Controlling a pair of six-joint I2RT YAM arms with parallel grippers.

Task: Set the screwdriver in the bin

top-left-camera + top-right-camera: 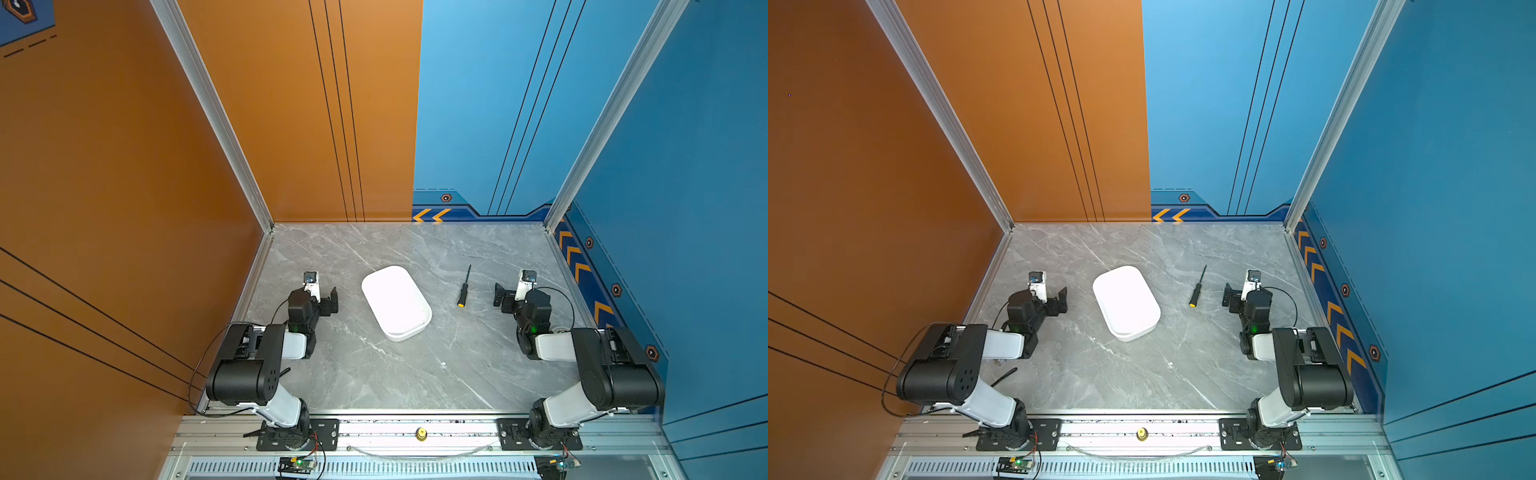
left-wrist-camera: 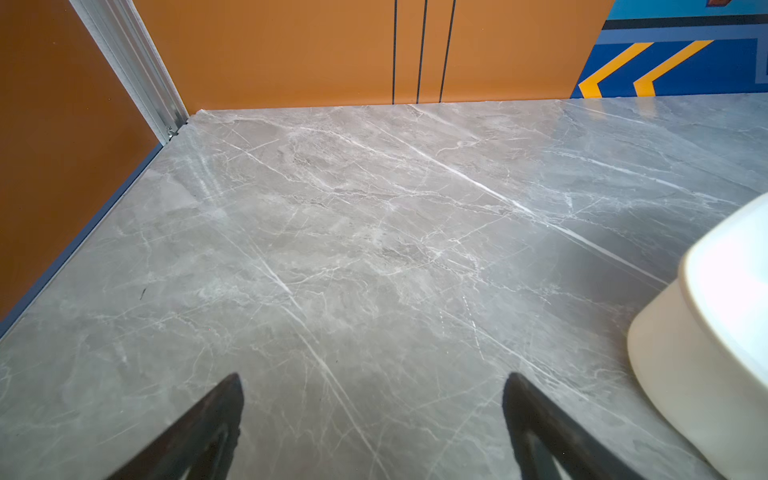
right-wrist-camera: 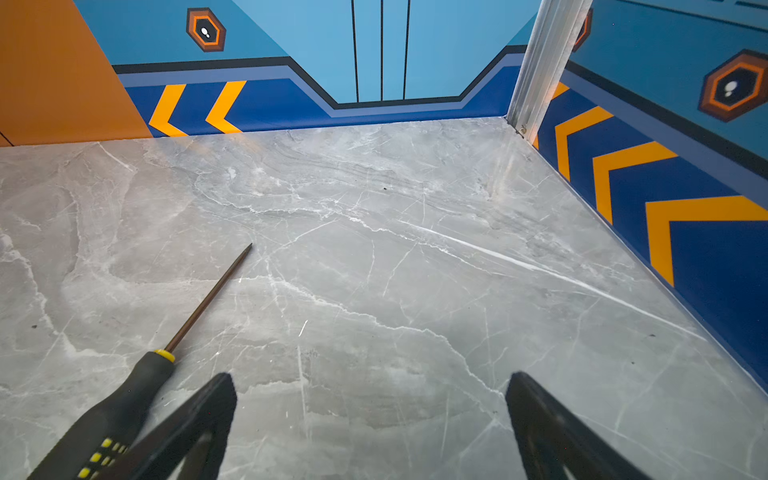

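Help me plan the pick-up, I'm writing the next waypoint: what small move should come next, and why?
Probably shift the right claw sideways toward the bin until its open jaws straddle the black handle of the screwdriver. The screwdriver lies flat on the table, outside the bin, just beside that claw, which is open and empty.

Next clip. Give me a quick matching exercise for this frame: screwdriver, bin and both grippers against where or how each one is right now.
1 screwdriver
2 bin
3 left gripper
4 right gripper

A white, empty
B open, bin off to one side
C open, screwdriver handle close by
D lying on the table, outside the bin

Pairs: 1-D, 2-A, 3-B, 4-C
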